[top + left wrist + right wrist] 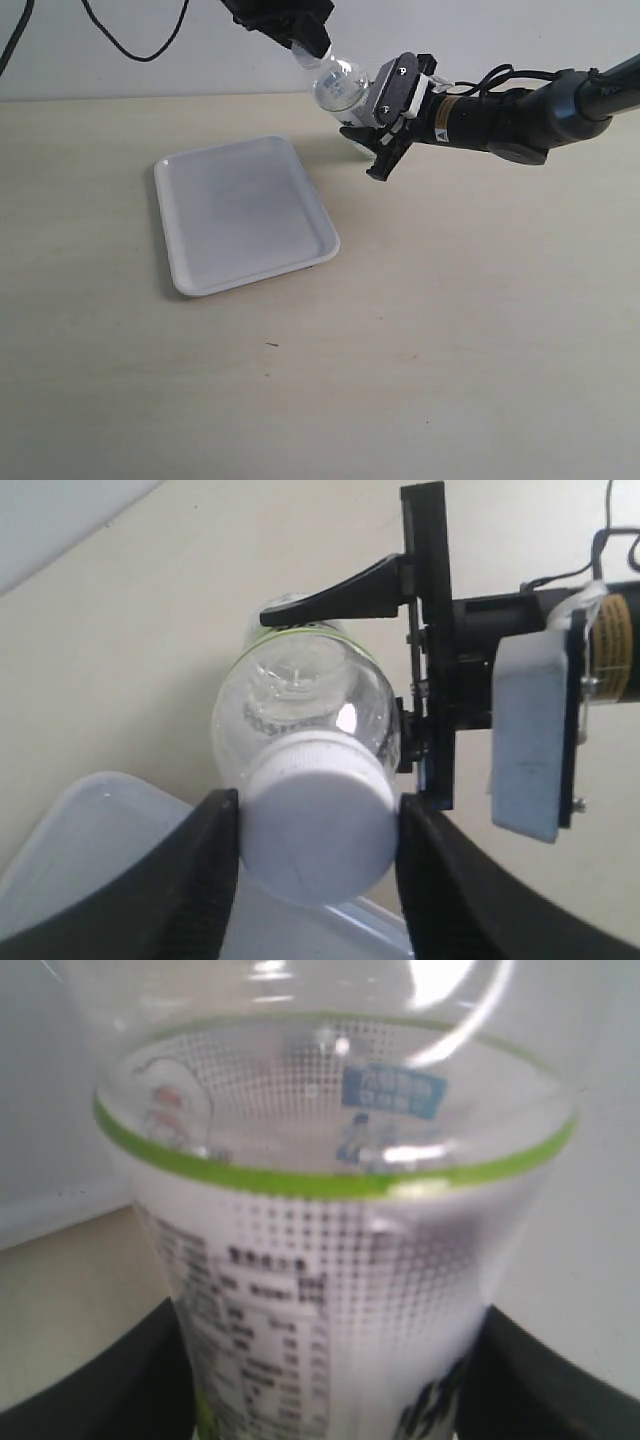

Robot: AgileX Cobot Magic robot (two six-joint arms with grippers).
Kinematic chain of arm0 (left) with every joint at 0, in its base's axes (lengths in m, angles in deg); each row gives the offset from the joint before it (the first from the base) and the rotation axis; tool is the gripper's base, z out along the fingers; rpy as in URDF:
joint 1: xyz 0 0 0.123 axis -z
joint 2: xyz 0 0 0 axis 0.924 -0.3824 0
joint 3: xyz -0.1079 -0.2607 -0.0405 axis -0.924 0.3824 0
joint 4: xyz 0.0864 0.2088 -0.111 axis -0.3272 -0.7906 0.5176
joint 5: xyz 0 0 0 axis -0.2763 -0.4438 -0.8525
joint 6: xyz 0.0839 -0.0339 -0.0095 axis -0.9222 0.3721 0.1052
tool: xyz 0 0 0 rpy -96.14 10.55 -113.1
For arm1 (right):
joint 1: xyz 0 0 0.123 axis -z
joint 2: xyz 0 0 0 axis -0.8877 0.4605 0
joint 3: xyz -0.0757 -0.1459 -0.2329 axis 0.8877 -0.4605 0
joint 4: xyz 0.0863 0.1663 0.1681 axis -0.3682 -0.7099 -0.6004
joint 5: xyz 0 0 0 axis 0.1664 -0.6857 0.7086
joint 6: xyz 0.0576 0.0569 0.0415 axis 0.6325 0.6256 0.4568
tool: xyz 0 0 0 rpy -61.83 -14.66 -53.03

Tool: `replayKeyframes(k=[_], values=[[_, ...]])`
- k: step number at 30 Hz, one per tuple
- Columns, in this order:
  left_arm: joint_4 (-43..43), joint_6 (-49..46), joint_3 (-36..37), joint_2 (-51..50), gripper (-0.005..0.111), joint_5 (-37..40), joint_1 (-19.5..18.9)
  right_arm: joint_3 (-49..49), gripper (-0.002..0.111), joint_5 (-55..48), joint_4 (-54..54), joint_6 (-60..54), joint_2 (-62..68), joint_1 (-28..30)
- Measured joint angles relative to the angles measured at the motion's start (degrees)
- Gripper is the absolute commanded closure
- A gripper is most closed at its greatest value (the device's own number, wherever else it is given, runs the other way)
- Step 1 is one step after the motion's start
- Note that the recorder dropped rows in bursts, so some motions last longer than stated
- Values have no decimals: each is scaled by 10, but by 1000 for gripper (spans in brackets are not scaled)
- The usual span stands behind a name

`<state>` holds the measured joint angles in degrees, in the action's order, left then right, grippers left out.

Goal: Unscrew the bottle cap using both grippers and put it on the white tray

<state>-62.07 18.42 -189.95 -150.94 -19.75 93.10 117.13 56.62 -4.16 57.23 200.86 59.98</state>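
Two grips set: left gripper (318, 830) clamps the small white round screw cap (318, 815), right gripper (335, 1385) the clear green-banded bottle (330, 1260); unscrewing step, I'd twist next.

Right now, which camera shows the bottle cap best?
The left wrist view: the cap sits large and centered between black fingers. The exterior view hides it inside the left gripper; the right wrist view shows only the bottle label.

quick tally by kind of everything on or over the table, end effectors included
bottle: 1
bottle cap: 1
white tray: 1
end effectors: 2 (left end effector, right end effector)
total: 5
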Motion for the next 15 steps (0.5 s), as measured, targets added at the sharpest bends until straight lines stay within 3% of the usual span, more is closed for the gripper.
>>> replayKeyframes(k=[6,11,13,15], values=[[27,90,0,0,107,5,0,0,108,-2,-1,0,0,0],[29,108,0,0,105,10,1,0,108,-8,-6,0,0,0],[21,108,-1,1,96,11,1,0,108,-9,-12,1,0,0],[9,106,-2,1,79,11,1,0,108,-11,-13,1,0,0]])
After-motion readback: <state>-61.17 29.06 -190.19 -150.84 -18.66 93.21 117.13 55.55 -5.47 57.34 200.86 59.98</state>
